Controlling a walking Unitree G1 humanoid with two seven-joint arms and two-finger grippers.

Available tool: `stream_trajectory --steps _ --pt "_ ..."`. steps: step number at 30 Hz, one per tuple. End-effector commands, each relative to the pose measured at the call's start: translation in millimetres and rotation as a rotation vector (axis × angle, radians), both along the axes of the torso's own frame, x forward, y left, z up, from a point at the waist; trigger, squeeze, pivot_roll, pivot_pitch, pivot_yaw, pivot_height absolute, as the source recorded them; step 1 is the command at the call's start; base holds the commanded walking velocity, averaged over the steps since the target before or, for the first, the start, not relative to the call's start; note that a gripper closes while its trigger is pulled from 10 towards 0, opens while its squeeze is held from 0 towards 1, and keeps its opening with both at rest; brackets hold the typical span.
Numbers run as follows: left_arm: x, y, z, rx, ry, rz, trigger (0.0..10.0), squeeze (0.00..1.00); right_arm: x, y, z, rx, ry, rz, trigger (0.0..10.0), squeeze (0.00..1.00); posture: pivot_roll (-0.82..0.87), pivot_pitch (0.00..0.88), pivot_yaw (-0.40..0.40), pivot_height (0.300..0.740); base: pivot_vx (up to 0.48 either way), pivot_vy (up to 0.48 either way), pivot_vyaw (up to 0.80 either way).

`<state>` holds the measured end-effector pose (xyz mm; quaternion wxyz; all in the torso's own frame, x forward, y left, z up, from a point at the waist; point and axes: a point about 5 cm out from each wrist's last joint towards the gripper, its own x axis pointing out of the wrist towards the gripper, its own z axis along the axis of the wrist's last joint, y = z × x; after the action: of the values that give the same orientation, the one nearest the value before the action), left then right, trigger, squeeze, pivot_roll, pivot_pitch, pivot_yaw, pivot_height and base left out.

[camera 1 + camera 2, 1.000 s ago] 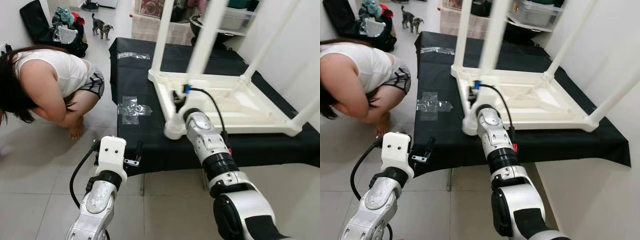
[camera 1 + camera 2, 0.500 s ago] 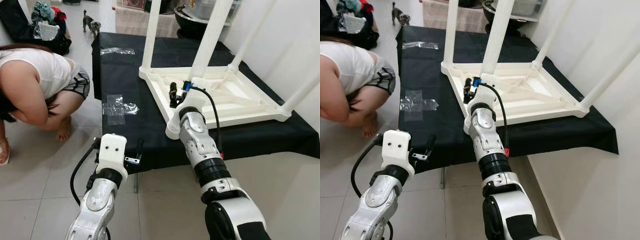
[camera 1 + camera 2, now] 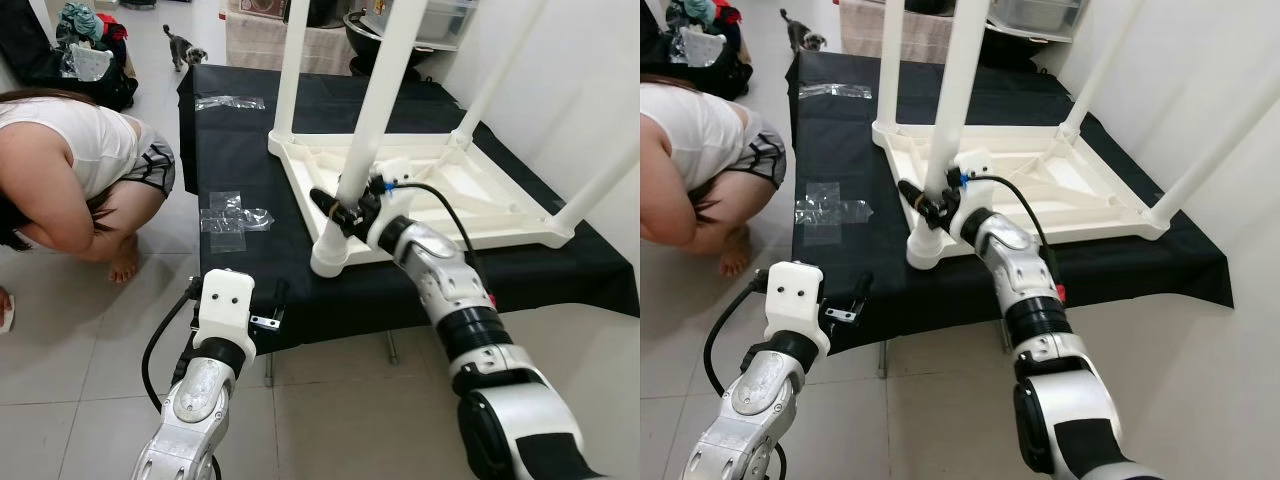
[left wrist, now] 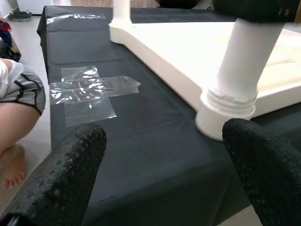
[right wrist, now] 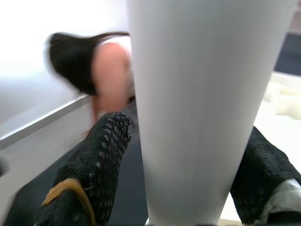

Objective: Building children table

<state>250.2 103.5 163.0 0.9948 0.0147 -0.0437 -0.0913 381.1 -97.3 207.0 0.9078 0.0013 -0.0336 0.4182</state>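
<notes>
Crouching person [image 3: 75,165], small dog [image 3: 184,47]

Open black counter [image 3: 250,270] ahead of the left hand [image 3: 262,305], bare but for flat plastic wrap [image 3: 232,215]; blocked to the right by the upturned white table [image 3: 470,200] and its near leg [image 3: 360,140], gripped by the right hand [image 3: 342,208]; crouching person [image 3: 80,170] beside the counter's left edge.

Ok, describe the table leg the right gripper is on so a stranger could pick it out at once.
A white table lies upside down on the black cloth, four legs pointing up. The leg stands at the corner nearest the robot. Unlike the others, it has the right gripper with a black finger on either side of it, low down.
</notes>
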Motion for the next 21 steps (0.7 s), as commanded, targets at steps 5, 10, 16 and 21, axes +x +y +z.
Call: stream_trajectory --steps 5,10,16,21 --pt "-2.7 -3.2 -3 0.005 0.003 -0.010 10.0 0.00 2.2 20.9 0 0.010 -0.002 0.025 10.0 0.00 0.14 0.091 -0.183 0.740 0.000 0.000 0.00" --pt "-3.9 -3.1 -3 0.006 0.005 -0.009 10.0 0.00 12.9 23.9 11 0.067 -0.026 -0.121 0.0 0.00 0.14 0.099 -0.187 0.740 0.000 0.000 0.00" --pt "-4.2 -2.1 -3 0.007 0.008 -0.004 10.0 0.00 24.0 7.9 14 0.097 -0.028 -0.480 0.0 0.00 0.13 0.099 -0.184 0.740 0.000 0.000 0.00" --pt "-3.7 -2.9 -3 0.006 0.007 -0.007 10.0 0.00 25.3 -5.1 8 0.109 0.006 -0.710 0.0 0.00 0.13 0.100 -0.185 0.740 0.000 0.000 0.00"
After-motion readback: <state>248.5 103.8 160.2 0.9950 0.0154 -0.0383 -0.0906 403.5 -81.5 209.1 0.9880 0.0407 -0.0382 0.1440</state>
